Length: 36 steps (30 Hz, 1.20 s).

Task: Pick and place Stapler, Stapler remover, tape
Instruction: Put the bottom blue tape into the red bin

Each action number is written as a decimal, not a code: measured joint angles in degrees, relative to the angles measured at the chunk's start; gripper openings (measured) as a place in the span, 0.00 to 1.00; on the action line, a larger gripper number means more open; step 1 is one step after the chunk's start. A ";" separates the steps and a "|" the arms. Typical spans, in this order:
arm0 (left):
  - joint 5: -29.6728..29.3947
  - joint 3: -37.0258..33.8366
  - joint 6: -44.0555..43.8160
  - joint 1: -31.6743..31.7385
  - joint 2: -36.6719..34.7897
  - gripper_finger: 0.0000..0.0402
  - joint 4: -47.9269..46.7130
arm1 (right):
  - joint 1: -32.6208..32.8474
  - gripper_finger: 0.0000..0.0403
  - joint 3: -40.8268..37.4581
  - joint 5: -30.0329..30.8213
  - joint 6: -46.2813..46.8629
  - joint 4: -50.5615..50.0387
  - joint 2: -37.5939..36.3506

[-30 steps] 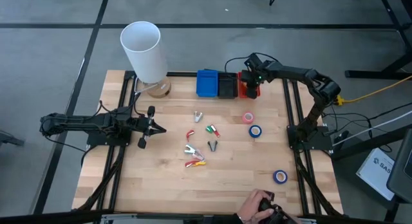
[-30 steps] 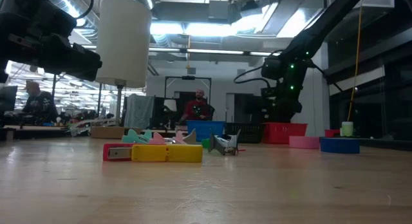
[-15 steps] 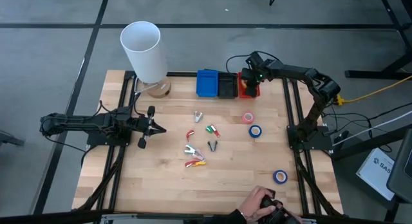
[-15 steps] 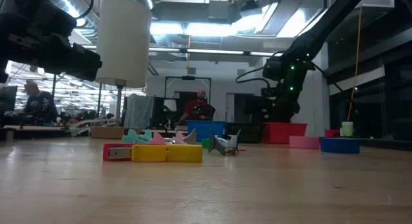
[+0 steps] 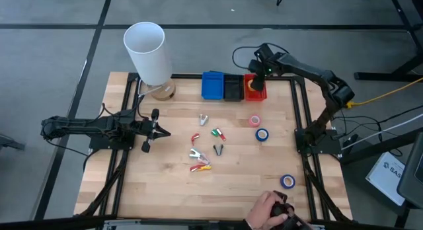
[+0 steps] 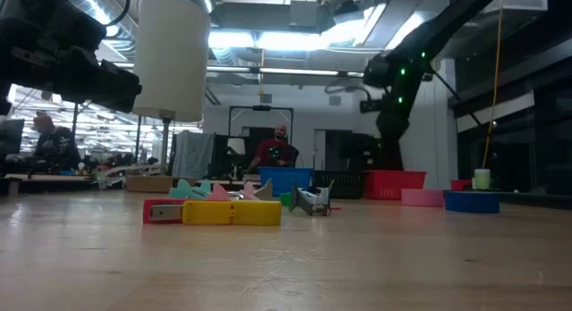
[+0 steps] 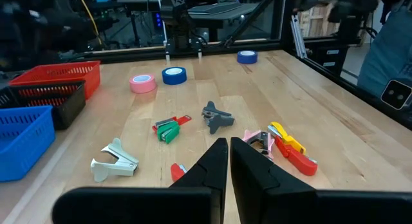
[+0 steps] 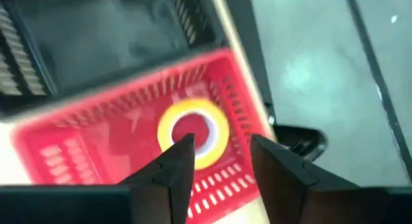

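Up over the red basket (image 8: 77,147) hangs the right gripper (image 8: 215,163), jaws apart and empty, yellow tape (image 8: 193,132) lying inside, partly hidden by its fingers. Left gripper (image 7: 228,161) waits at the table's left side, jaws nearly together.

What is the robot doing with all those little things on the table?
It is sorting them into baskets. The right tool is open above the red basket at the back of the table, and a yellow tape roll lies inside it. A pink tape roll and two blue tape rolls wait on the table, with staple removers in the middle. The left tool waits shut at the table's left side.
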 joint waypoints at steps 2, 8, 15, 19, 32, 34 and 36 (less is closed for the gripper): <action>0.00 -0.01 0.00 0.02 -0.02 0.04 0.00 | 0.77 0.41 0.13 -1.72 1.54 -0.30 -1.98; 0.00 -0.02 0.00 0.02 -0.02 0.04 0.00 | 5.60 0.47 0.13 -6.11 3.79 -3.00 -7.69; 0.00 0.00 0.00 0.02 -0.02 0.04 0.00 | 15.84 0.47 0.13 -7.66 4.21 -8.26 -11.69; 0.00 -0.01 0.00 0.02 -0.01 0.04 0.01 | 22.74 0.46 0.13 -7.65 6.02 -13.26 -12.09; 0.00 0.00 0.00 0.00 -0.02 0.04 0.02 | 46.20 0.46 0.13 -7.59 27.19 -16.71 -12.09; 0.00 -0.02 0.00 0.02 -0.02 0.04 0.00 | 49.21 0.46 0.13 -6.78 27.15 -16.73 -12.09; 0.00 -0.01 0.00 0.01 -0.01 0.04 0.01 | 52.00 0.46 0.13 -6.64 27.95 -16.73 -12.09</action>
